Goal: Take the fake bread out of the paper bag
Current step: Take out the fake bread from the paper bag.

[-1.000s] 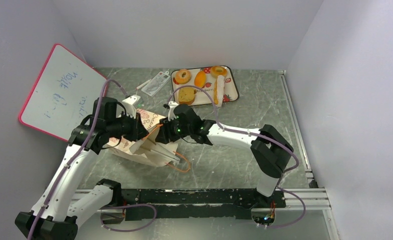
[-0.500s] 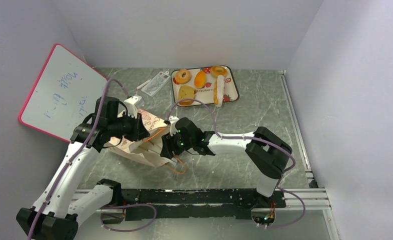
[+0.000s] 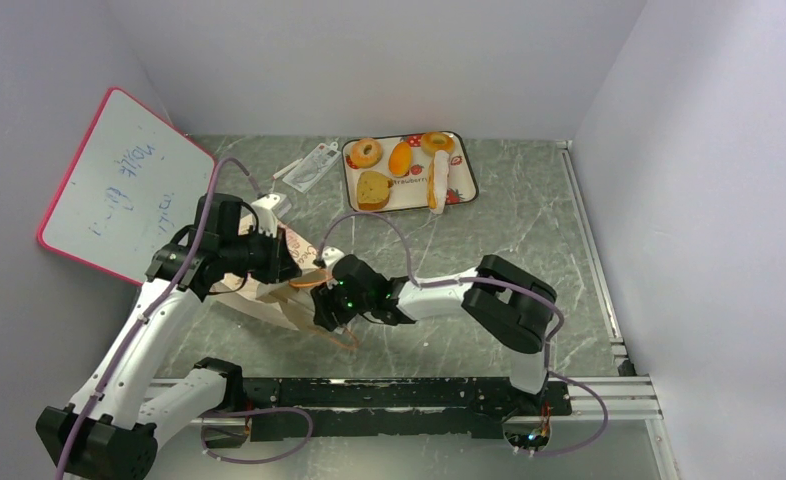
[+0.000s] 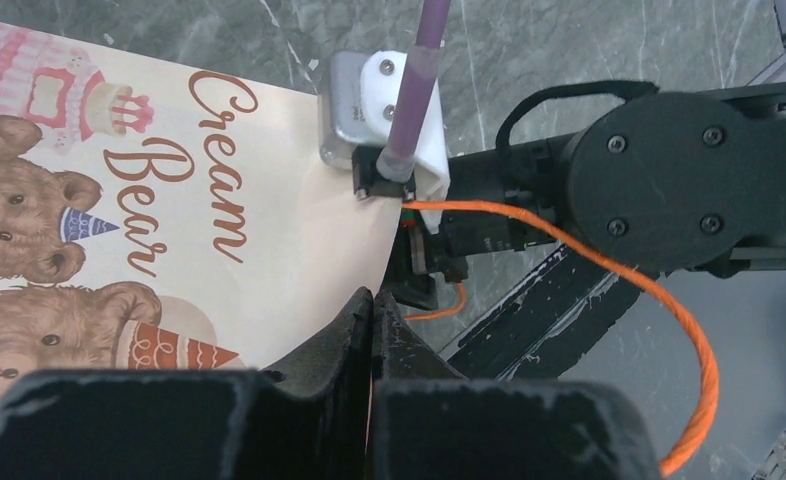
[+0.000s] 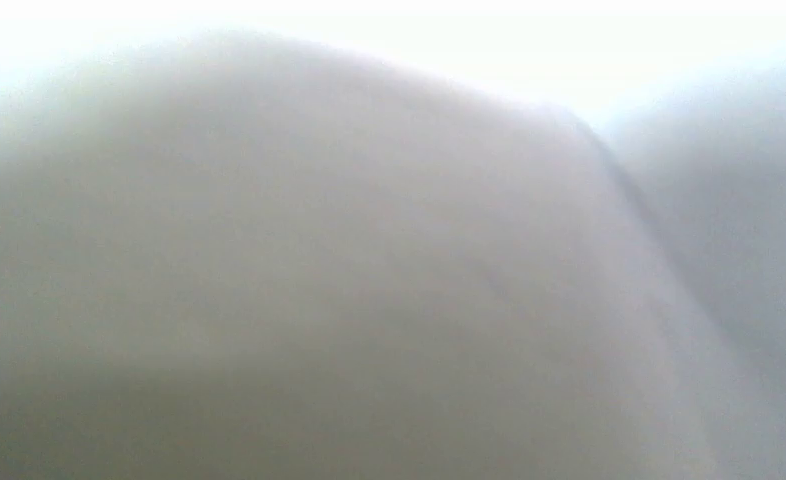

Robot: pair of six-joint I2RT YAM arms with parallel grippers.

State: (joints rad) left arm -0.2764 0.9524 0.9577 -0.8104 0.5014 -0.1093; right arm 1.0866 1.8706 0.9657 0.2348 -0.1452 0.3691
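Note:
The cream paper bag with bear prints and "Cream Bear" lettering lies on its side at the left-centre of the table. My left gripper is shut on the bag's upper rim, and a sliver of orange handle shows between the jaws. The rest of that handle loops off to the right. My right gripper is pushed into the bag's mouth, so its fingers are hidden, and the right wrist view shows only blurred pale paper. Several pieces of fake bread lie on the tray at the back. Anything inside the bag is hidden.
A white board with a pink rim leans against the left wall. A clear plastic packet lies left of the tray. A second orange handle trails on the table in front of the bag. The black mounting rail runs along the near edge.
My right gripper has moved down and nearer, from beside the bag's top into its mouth. The left gripper kept its hold and shifted slightly; the bag has sagged lower.

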